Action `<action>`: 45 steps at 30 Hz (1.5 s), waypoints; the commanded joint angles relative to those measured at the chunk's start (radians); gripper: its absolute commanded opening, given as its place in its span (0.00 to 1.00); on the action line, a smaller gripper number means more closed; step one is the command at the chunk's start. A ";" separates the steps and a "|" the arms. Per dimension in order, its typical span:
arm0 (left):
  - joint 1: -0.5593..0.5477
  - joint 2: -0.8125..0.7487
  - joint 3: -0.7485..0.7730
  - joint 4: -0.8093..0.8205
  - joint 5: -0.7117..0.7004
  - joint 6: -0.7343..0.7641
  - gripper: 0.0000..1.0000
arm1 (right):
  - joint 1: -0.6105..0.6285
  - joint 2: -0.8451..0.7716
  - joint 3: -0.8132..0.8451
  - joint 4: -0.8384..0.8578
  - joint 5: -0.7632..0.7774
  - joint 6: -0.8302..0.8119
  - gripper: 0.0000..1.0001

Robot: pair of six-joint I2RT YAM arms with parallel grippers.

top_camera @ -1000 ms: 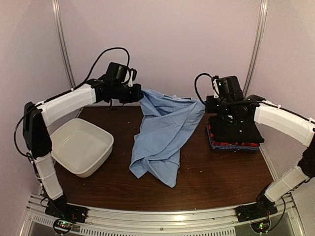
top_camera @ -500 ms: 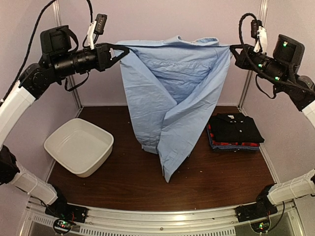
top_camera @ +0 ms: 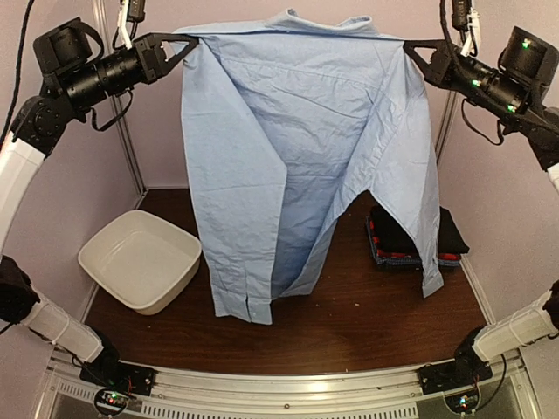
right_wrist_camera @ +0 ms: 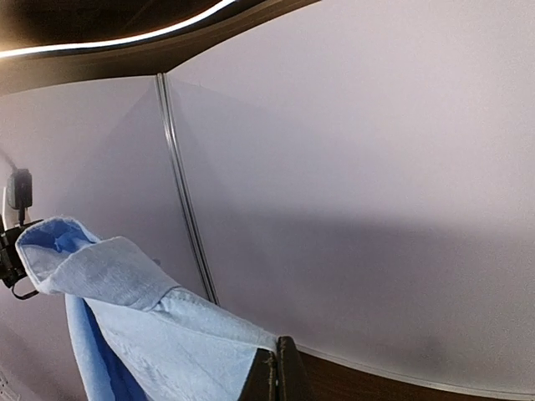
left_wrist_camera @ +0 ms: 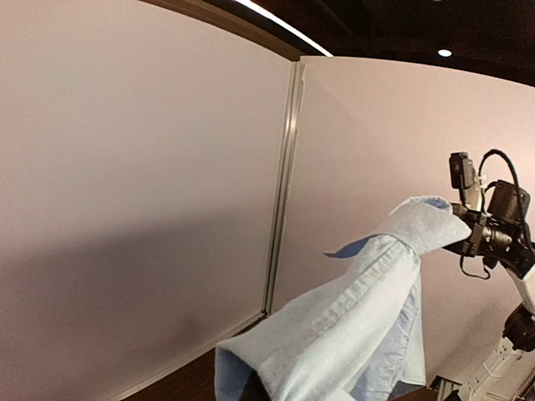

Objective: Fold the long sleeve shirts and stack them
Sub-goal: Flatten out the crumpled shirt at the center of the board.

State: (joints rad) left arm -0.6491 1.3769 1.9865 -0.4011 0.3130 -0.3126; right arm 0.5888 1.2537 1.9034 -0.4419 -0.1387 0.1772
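Brown table (top_camera: 367, 323): white tub (top_camera: 175, 284) at 9 o'clock, stack of folded shirts (top_camera: 395, 237) at 3 o'clock, black on top, partly hidden behind a hanging sleeve. In the middle the light blue shirt (top_camera: 297, 131) hangs spread wide, back facing, sleeves down. Up high, left gripper (top_camera: 188, 42) at 11 o'clock and right gripper (top_camera: 407, 51) at 1 o'clock each pinch a shoulder, fingers clamped on cloth.

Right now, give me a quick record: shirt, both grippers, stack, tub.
shirt: light blue, hanging spread out between both grippers
left gripper: raised, shut on one shoulder of the shirt
right gripper: raised, shut on the other shoulder
stack: folded, black on top, right side of table, partly behind shirt
tub: white, empty, left side of table
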 commanded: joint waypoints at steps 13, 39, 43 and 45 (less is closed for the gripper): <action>0.345 0.790 0.108 -0.063 0.110 -0.262 0.00 | -0.255 0.790 0.164 -0.080 -0.073 0.054 0.24; 0.190 0.510 -0.410 0.036 0.004 -0.320 0.72 | 0.229 0.588 -0.603 0.283 -0.101 0.327 0.40; 0.175 0.482 -0.499 0.073 -0.004 -0.340 0.73 | 0.245 0.653 -0.621 0.339 -0.119 0.350 0.39; 0.174 0.483 -0.527 0.085 -0.016 -0.355 0.73 | 0.250 0.682 -0.622 0.353 -0.124 0.357 0.38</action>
State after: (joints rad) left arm -0.4732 1.9034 1.5040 -0.4065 0.3256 -0.6289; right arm 0.8261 1.8912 1.2915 -0.1768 -0.2375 0.4953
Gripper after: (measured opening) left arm 0.727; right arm 0.384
